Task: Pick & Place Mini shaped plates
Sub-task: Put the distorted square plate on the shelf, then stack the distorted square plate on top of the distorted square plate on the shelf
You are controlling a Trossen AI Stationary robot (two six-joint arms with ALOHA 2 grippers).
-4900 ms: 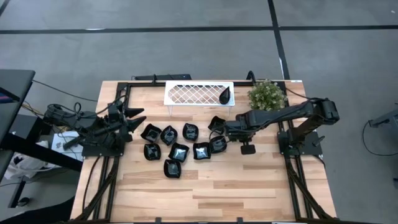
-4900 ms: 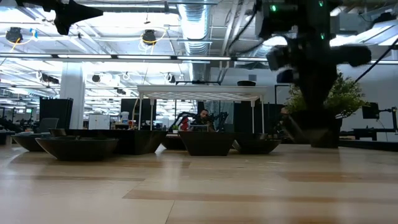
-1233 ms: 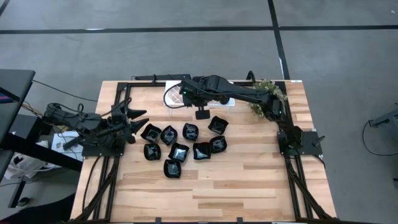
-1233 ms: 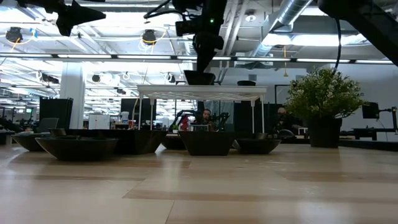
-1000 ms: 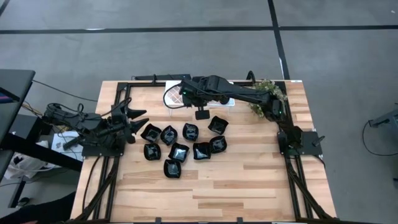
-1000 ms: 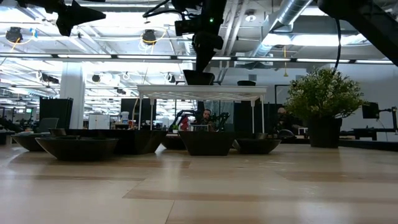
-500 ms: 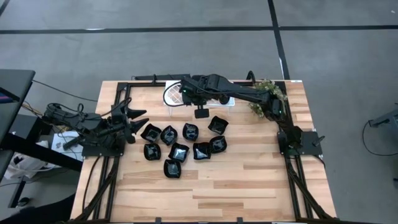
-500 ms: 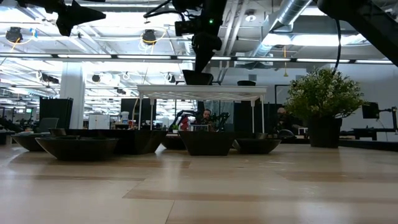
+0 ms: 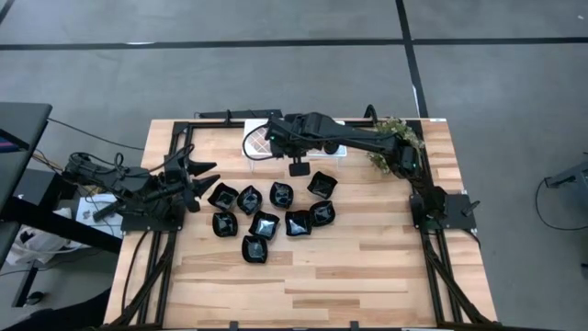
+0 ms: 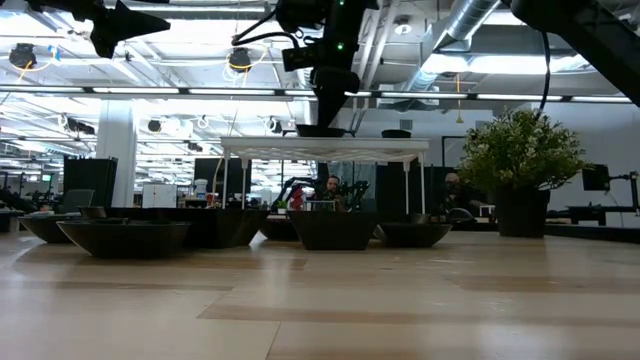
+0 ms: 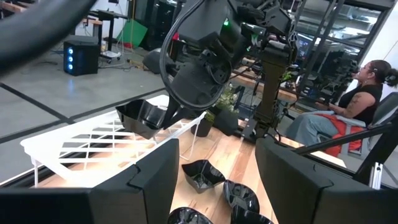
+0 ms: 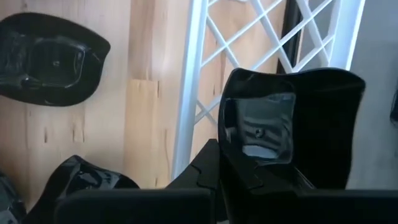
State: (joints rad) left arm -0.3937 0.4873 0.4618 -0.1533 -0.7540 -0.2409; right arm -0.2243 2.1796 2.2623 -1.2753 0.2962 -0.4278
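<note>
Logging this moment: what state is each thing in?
Right end effector: shut on glossy black squarish plate, over white lattice tray.
Left end effector: open, idle at the table's left edge.
Black plates on wooden table: upright, clustered.

From above I see the right gripper [image 9: 273, 138] reached across over the middle of the white lattice tray [image 9: 260, 150], near the table's [image 9: 367, 276] far edge. The green plant [image 9: 393, 138] sits beside the tray's right end. Nine mini shaped plates [image 9: 265, 223] cluster mid-table. The left gripper [image 9: 204, 173] waits at the left edge, fingers spread, just beside the cluster.
</note>
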